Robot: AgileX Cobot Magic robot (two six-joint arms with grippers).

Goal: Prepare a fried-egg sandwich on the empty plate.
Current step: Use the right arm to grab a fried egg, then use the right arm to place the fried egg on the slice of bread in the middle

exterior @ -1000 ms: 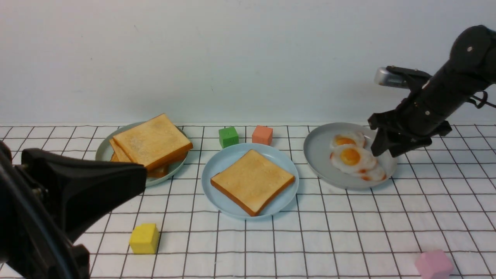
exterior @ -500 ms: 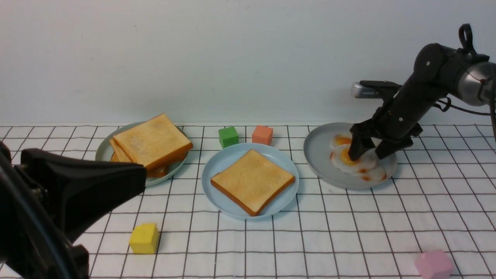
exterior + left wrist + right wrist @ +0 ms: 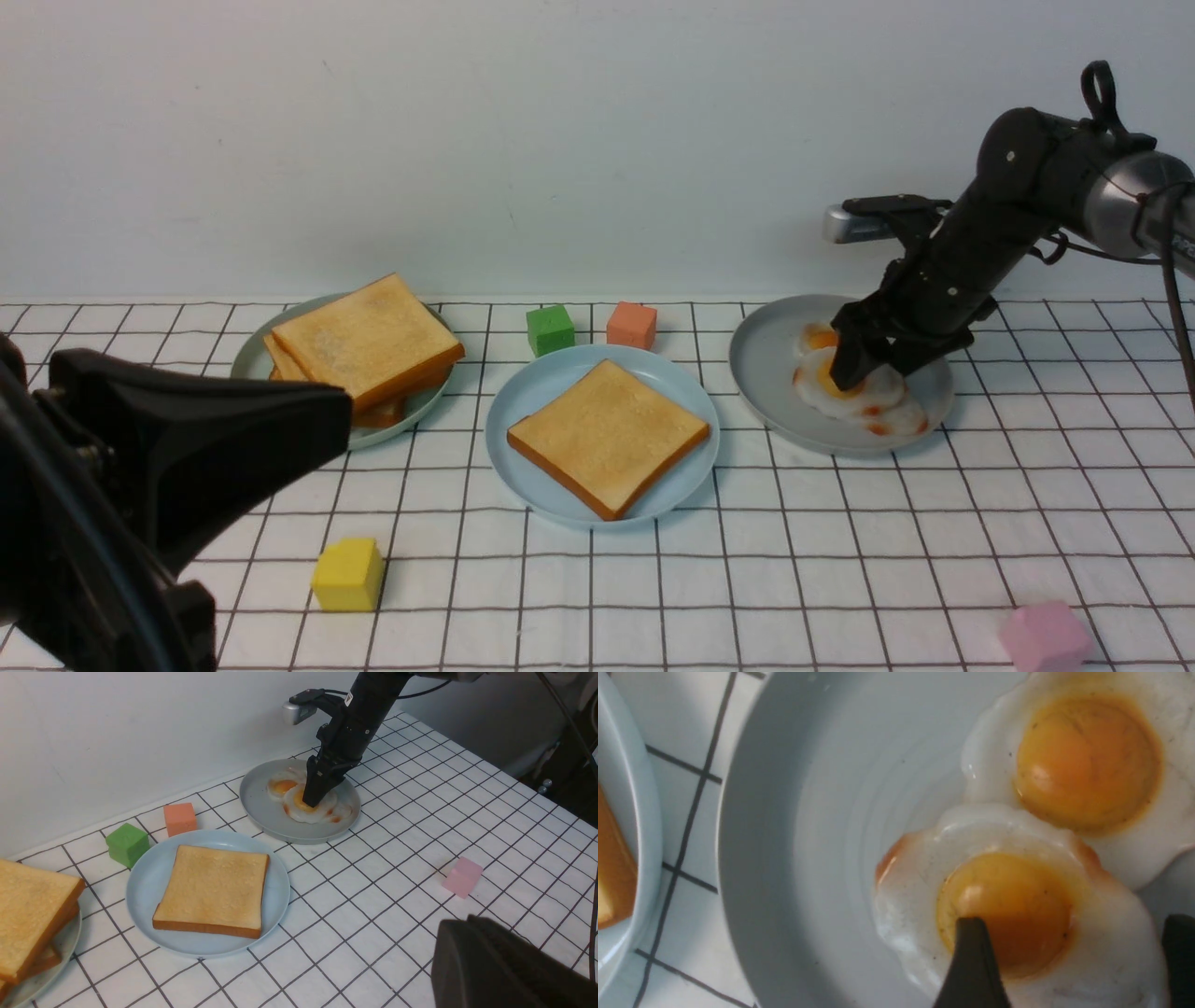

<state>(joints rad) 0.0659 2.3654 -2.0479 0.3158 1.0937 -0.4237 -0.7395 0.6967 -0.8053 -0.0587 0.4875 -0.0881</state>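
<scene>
Right hand (image 3: 873, 373) angled down, straddling egg (image 3: 854, 403)

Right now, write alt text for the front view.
The right gripper, jaws open, reaches down onto the top fried egg on the grey plate. The centre light blue plate holds one toast slice; a toast pile sits left.

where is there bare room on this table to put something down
Free: the front cloth between the yellow block and pink block, in front of the blue plate. Crowded: the back row, with the toast plate, green block, orange block and egg plate close together, right arm over the eggs.
</scene>
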